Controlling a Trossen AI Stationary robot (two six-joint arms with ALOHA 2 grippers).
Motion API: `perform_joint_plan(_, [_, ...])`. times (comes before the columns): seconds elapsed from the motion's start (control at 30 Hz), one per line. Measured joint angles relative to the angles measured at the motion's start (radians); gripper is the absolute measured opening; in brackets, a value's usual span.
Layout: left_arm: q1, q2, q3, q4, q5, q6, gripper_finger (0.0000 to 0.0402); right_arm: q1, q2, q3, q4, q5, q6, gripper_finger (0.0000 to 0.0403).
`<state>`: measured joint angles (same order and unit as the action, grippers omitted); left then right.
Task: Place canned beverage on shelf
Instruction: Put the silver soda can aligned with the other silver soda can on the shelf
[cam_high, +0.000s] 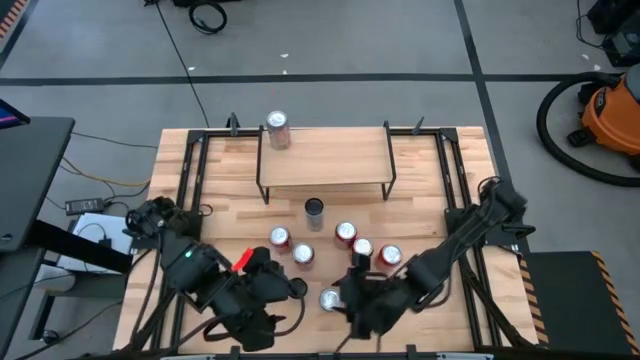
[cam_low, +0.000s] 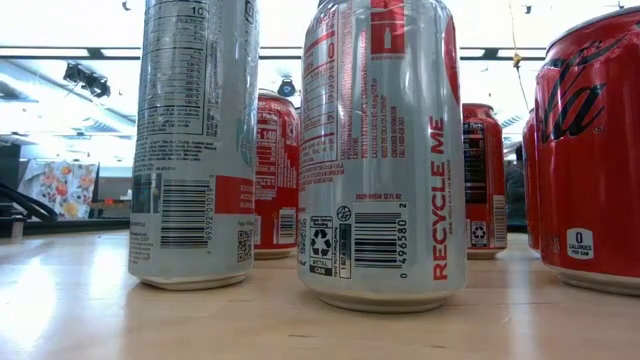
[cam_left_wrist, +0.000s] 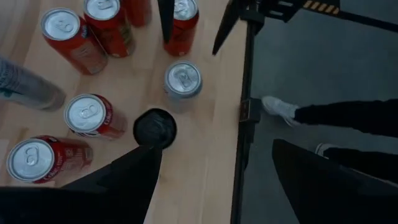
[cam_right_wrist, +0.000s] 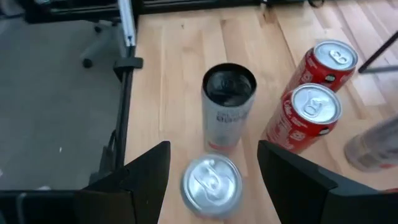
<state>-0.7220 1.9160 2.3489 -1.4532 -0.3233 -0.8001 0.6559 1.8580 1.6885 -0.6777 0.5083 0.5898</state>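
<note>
A robotics lab or workshop: taped grey floor (cam_high: 400, 40), orange shop vacuum (cam_high: 610, 115), loose cables (cam_high: 205, 15).

Silver can (cam_low: 385, 150): "RECYCLE ME"; red can (cam_low: 590, 150): "0 CALORIES"

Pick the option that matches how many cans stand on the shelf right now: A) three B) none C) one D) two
C: the high view shows a single silver can at the left end of the shelf, its board otherwise bare; the remaining cans stand on the table in front of it.
</note>
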Motion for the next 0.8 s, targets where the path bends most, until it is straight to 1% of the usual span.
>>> perform_joint_plan(0.07, [-0.017,0.0,0.0,-0.002,-0.004,0.004,0.0315,-0.001,0.058,0.092,-0.076,-0.001,0.036,0.0251])
perform_joint_plan(0.13, [-0.033,0.0,0.0,-0.013,-0.03,0.003,0.0315,-0.001,0.11,0.166,-0.146,-0.012,0.057,0.0251])
perform_joint_plan(0.27, [-0.046,0.0,0.0,-0.021,-0.061,-0.016,0.0315,0.0,0.181,0.244,-0.227,-0.065,0.066,0.026])
perform_joint_plan(0.4, [-0.046,0.0,0.0,-0.02,-0.065,-0.038,0.0315,-0.009,0.205,0.26,-0.235,-0.131,0.103,0.0285])
perform_joint_plan(0.63, [-0.046,0.0,0.0,-0.022,-0.074,-0.048,0.0315,-0.03,0.205,0.255,-0.291,-0.134,0.152,0.0333])
perform_joint_plan(0.8, [-0.028,0.0,0.0,-0.026,-0.076,-0.049,0.0315,-0.052,0.217,0.255,-0.295,-0.123,0.147,0.035])
